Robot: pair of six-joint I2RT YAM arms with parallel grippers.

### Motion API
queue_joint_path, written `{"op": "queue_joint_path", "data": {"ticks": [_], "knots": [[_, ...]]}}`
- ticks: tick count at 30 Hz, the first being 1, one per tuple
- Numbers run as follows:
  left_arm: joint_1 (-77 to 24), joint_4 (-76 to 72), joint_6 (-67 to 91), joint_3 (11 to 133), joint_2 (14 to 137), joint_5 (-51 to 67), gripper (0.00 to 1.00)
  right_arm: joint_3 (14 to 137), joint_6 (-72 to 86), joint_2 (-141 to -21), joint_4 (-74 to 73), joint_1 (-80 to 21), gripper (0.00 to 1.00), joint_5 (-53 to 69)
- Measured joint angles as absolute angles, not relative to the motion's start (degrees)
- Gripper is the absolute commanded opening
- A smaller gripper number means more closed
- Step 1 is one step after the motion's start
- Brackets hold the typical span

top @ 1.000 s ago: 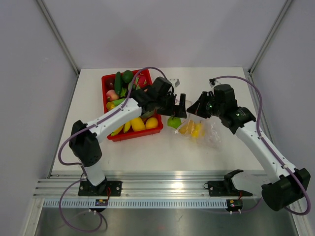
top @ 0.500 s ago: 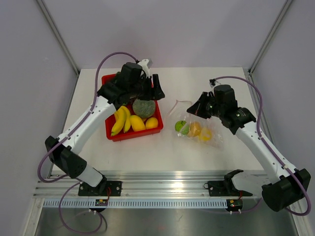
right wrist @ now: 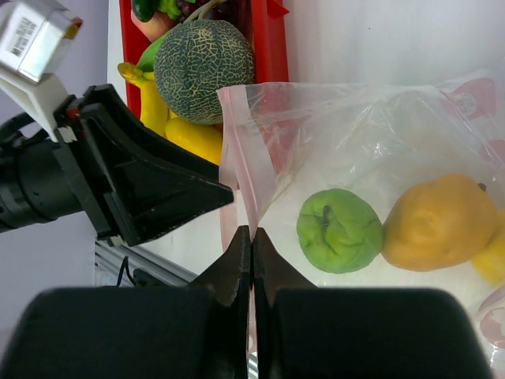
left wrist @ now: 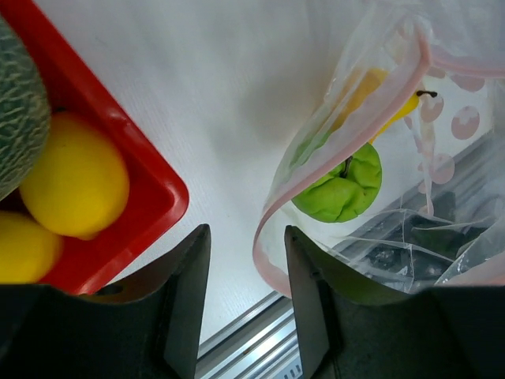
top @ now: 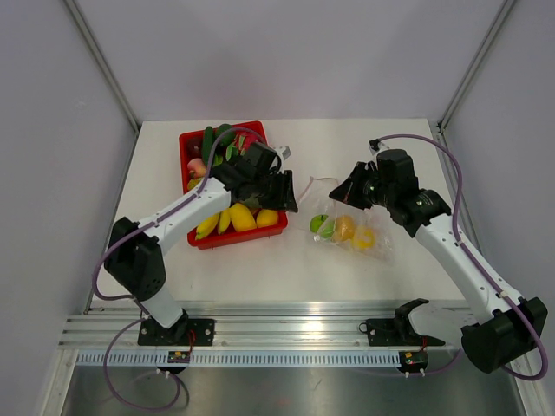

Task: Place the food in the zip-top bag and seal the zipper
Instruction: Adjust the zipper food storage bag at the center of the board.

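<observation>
Robot lab test cell, bare pale walls (top: 303,52), white table (top: 260,260), aluminium mounting rail (top: 295,334)

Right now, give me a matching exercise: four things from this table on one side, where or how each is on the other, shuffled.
1 green bell pepper
2 netted melon
3 right gripper
4 left gripper

A in the red tray
B inside the zip-top bag
C shut on the bag's mouth edge
D open, between tray and bag

Pairs: 1-B, 2-A, 3-C, 4-D

L arm stretches fwd-right, elbow bent. L gripper (top: 288,192) tilts down, jaws apart w/ nothing betw them. R arm bends inward to centre; R gripper (top: 348,196) sits high, pinched tight on bag (right wrist: 355,134) edge.
</observation>
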State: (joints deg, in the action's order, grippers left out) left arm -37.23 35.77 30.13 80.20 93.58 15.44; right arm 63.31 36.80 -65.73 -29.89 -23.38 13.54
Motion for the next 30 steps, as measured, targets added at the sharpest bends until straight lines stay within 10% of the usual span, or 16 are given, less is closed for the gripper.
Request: {"op": "queue_joint_path", "data": {"ticks": [8,30], "knots": [[-39.68,34.17,31.16,80.47,96.09,18.35,0.0,63.31,36.77,-64.95,-30.79,-23.38,0.02,12.93],[-39.68,37.65,29.78,94.52,89.97,19.22,0.0,78.74,31.22,-62.35,-39.79,-23.38,0.04,4.47]]}}
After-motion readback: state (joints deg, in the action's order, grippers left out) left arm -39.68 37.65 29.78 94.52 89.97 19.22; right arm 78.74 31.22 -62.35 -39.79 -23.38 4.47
